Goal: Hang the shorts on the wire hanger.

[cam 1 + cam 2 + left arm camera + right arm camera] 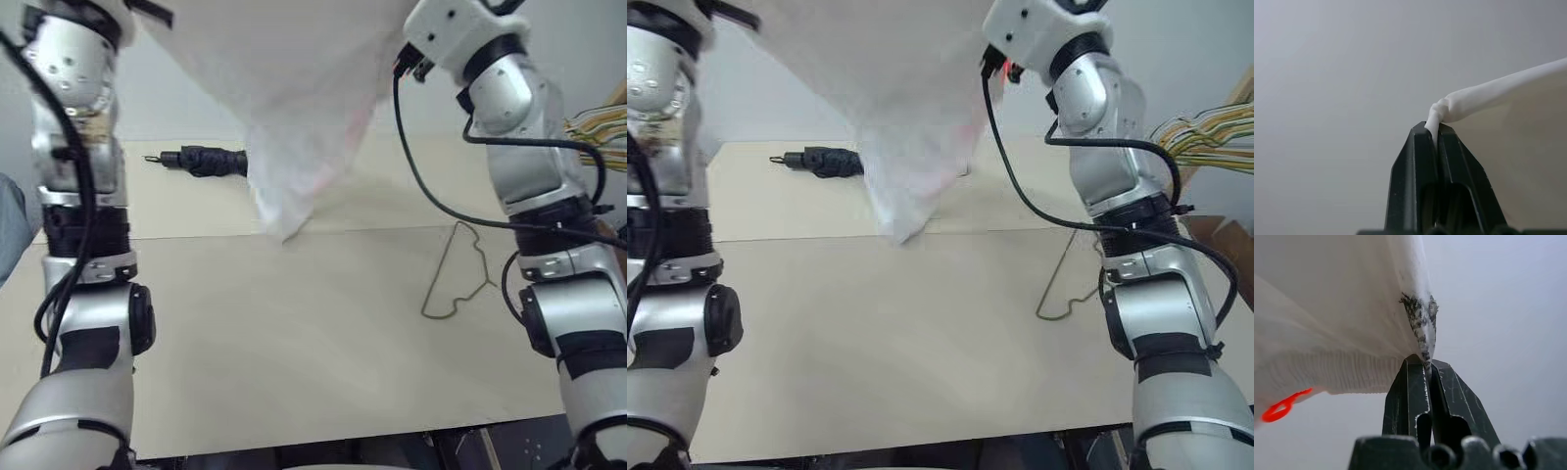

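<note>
Both arms are raised, and the shorts (284, 88) hang spread between them above the far half of the worktop (294, 343); the left gripper (1433, 129) has its jaws pinched on a rolled edge, the right gripper (1425, 363) on a hem corner (by a dark smudge). The wire hanger (458, 274) lies untouched at about three o'clock, so threading seems still ahead. A folded umbrella (201, 161) rests at eleven o'clock near the pale wall; coloured hangers (600, 132) cluster far right.

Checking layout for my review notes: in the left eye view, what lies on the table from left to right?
Folded umbrella → hanging tip of the white shorts → wire hanger.
</note>
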